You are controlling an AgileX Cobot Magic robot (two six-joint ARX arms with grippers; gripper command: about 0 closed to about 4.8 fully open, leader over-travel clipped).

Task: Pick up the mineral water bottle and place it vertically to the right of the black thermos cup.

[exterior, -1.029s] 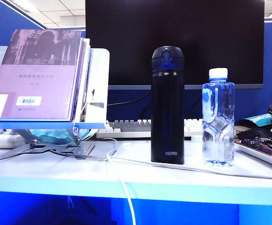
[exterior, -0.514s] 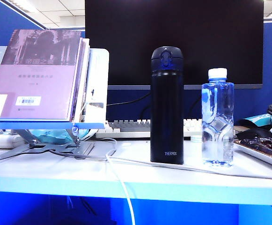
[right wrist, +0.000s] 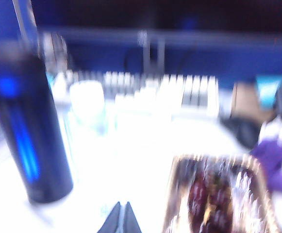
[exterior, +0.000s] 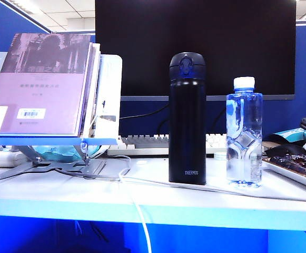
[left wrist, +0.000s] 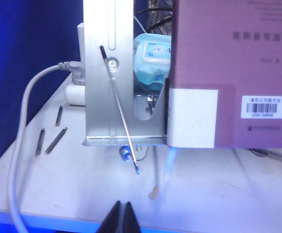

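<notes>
A: State of the right end effector?

B: Fingers together, nothing between them. It hovers low over the desk. The view is motion-blurred. The black thermos cup stands ahead and to one side of it; the mineral water bottle shows as a pale blur just beyond the thermos, apart from the fingertips. A tray lies on the other side.

A: Left end effector?

B: Fingers together, empty, above the desk. Ahead stands a metal book stand carrying a purple book.

A: Bottle placement?

B: In the exterior view, the mineral water bottle stands upright, just right of the black thermos cup, not touching it. Neither end effector appears there.
</notes>
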